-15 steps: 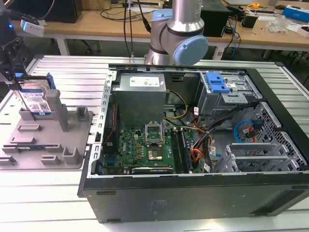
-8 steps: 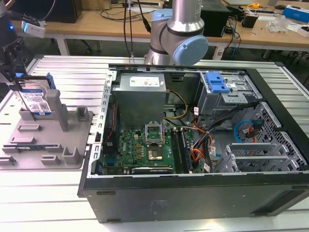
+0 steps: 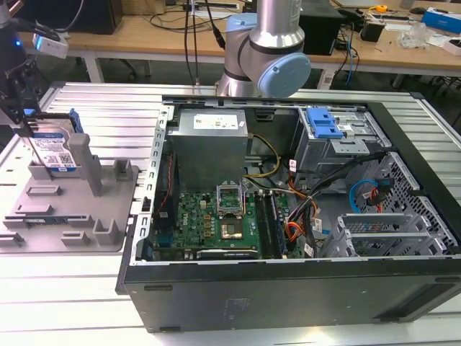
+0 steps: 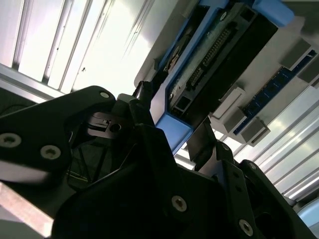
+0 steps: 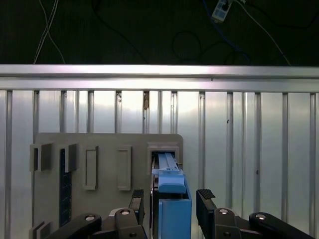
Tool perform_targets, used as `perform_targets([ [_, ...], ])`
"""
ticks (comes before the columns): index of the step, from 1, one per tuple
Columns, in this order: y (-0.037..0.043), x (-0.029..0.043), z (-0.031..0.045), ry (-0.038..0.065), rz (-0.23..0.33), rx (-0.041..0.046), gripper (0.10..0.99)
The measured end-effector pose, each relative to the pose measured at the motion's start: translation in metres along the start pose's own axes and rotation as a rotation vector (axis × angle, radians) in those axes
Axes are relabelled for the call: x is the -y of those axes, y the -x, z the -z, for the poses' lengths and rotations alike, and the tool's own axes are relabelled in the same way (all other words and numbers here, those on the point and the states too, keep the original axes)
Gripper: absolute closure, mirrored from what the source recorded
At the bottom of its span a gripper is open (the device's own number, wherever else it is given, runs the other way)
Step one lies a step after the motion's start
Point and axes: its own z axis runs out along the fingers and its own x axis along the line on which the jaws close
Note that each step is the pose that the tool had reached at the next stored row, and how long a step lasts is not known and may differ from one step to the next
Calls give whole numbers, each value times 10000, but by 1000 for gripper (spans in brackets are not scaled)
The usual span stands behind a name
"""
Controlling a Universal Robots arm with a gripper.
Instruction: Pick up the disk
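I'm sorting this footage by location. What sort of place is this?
Probably a robotics lab or workshop: a robot arm works at a slotted metal table bearing an open computer case, a grey fixture holds the disk upright, and wooden benches with cables run behind.

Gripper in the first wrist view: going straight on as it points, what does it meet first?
The disk, which stands upright in the grey fixture right in front of the gripper; depth is unclear, so they may already touch.
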Motion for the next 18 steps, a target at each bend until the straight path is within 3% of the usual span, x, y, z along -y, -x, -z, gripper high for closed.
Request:
perform_targets([
  [18,-11,1,-23,2,1,0,545],
])
